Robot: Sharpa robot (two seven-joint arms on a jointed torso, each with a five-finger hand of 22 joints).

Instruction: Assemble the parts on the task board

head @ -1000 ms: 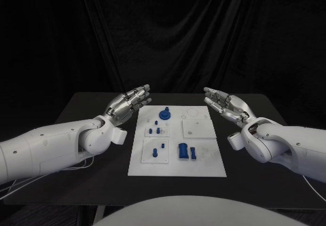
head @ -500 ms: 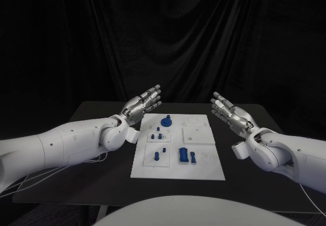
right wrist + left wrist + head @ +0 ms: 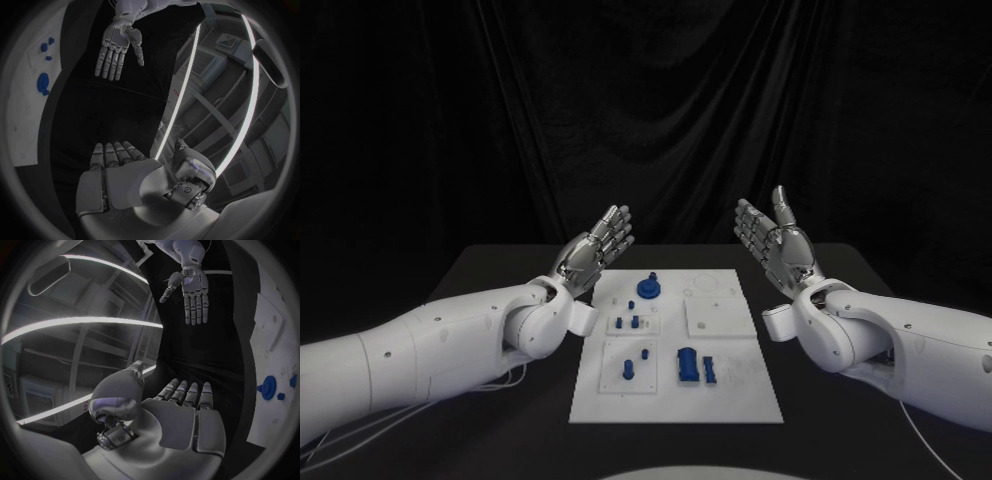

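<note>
Left hand and right hand raised higher than before, fingers spread, empty; task board untouched

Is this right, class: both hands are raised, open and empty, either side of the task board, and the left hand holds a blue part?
Not quite. The left hand holds nothing; the head view shows it open, like the right hand. The blue parts remain on the task board.

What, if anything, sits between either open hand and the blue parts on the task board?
Nothing visible does. The left hand and right hand are raised, open and empty, at either side of the task board. The blue parts lie exposed on it, with only open air between them and the hands.
</note>
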